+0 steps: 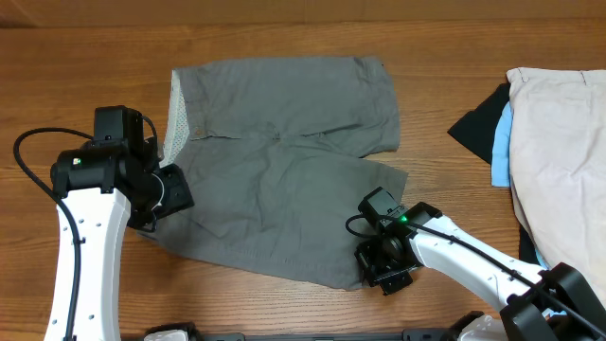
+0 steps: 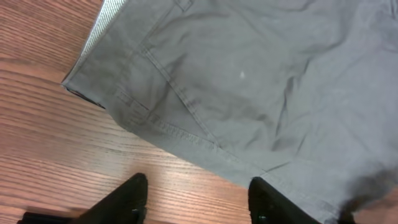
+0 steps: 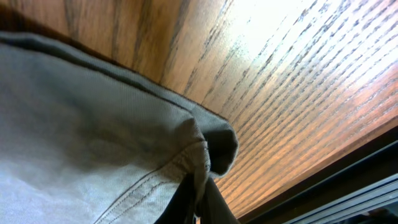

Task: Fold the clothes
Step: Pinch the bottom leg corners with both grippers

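Pinching the hem corner [image 3: 214, 146] of the seemingly soft, floppy shorts [image 1: 284, 180] at lower right, right jaws were clamped; left jaws stood spread.

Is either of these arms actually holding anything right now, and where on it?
The right arm's fingers pinch the grey shorts at a leg's hem corner. The left fingers stand apart, gripping nothing.

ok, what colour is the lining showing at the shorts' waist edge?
White mesh lining, against the mid-grey shorts. The overhead view shows it best.
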